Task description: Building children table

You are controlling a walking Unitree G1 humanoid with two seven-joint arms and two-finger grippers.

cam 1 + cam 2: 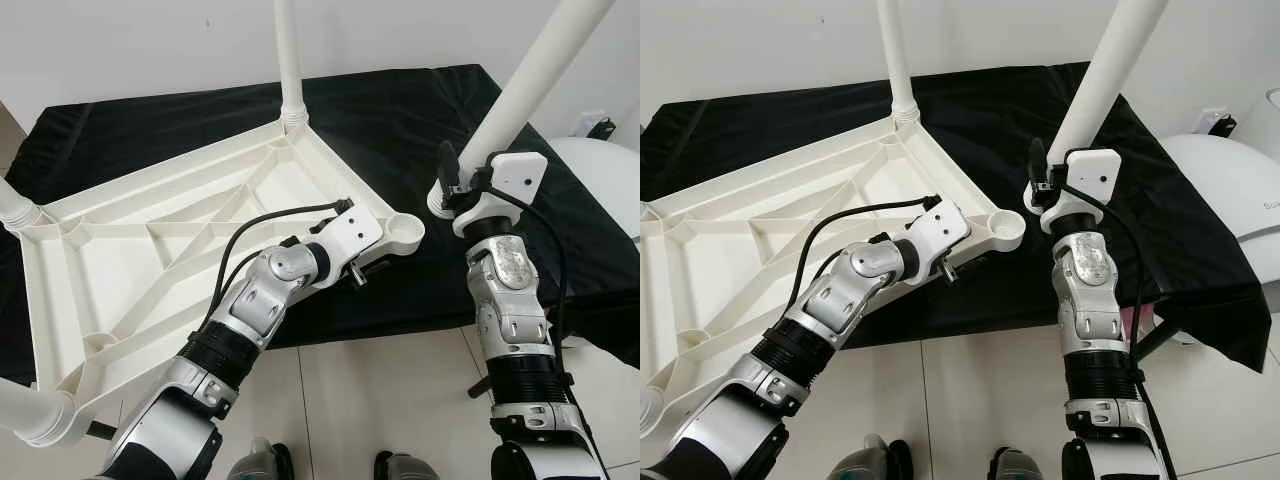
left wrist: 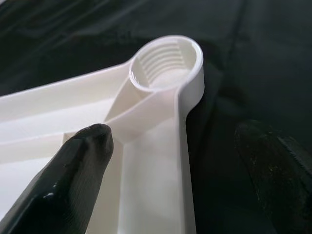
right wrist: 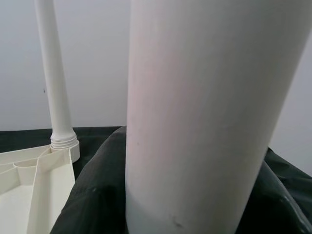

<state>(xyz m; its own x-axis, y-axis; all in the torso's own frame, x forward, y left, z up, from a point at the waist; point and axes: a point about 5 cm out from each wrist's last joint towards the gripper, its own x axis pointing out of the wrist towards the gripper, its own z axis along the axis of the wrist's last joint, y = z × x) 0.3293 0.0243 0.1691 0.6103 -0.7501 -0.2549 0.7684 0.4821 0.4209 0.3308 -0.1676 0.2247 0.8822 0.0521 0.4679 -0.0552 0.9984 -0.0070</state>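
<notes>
The white tabletop [image 1: 170,240] lies upside down on the black cloth [image 1: 400,110], ribs facing up, and its right corner with the empty threaded socket [image 2: 165,63] lies well inside the front edge of the cloth. One leg [image 1: 288,60] stands already in the far corner socket. The left gripper [image 2: 185,170] is wide open, with one finger [image 2: 73,170] above the inner side of the rim and the other outside it, near the socket but apart from it. The right gripper [image 1: 455,185] holds the loose leg [image 1: 530,70] near its lower end; the leg is tilted and its foot is just beside the empty socket, not in it. The tabletop looks like thin, stiff moulded plastic, probably light, so it may slide on the cloth; I think the rim beside the socket is the good place to hold it. The leg is smooth and round, so it may slip when turned; a hold low down, close to the thread, seems best.
</notes>
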